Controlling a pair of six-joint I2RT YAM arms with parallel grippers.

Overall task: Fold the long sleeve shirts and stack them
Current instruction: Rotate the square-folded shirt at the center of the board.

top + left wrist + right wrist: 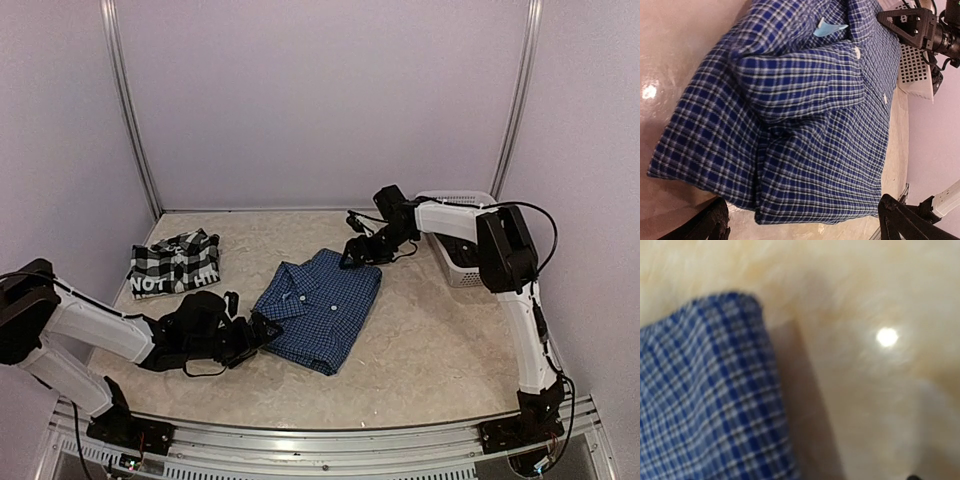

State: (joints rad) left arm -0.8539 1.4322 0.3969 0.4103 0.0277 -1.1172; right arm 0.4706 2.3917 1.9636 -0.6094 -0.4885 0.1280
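Note:
The blue checked shirt [320,305] lies folded in the middle of the table, collar toward the far left. It fills the left wrist view [805,125]. My left gripper [262,333] is open and low at the shirt's near-left corner. Its dark fingers [705,225] stand wide apart, with the shirt's folded edge just beyond them, untouched. My right gripper [356,254] is at the shirt's far-right corner and looks open and empty. The blurred right wrist view shows that corner [705,390] on bare table. The black-and-white plaid shirt [175,262] lies folded at the back left, white letters showing.
A white plastic basket [462,262] stands at the back right, behind the right arm, and shows in the left wrist view [915,70]. Walls enclose the table on three sides. A metal rail [330,435] runs along the near edge.

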